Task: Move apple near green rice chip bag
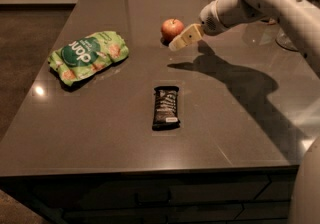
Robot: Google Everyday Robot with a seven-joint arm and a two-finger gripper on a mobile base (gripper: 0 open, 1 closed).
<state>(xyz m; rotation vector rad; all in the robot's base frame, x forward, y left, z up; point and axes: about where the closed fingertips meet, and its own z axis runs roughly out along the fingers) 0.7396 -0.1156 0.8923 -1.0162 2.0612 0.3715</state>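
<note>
End effector (184, 38) hangs just beside the apple (172, 29) near the tabletop (100, 133) far edge. It's fully open, so I'd centre it first.

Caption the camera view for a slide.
Robot hand hovers beside the apple, with the green chip bag and a black snack bar lying apart on the table.

Single raised camera looks down across the table (125, 133) from its near edge, gripper (177, 43) upper-centre

Dark table (100, 133) carrying bag (87, 55) at 10 o'clock, apple (171, 29) at 12, bar (165, 107) centre; gripper (176, 44) just beside apple, at its 5 o'clock.
</note>
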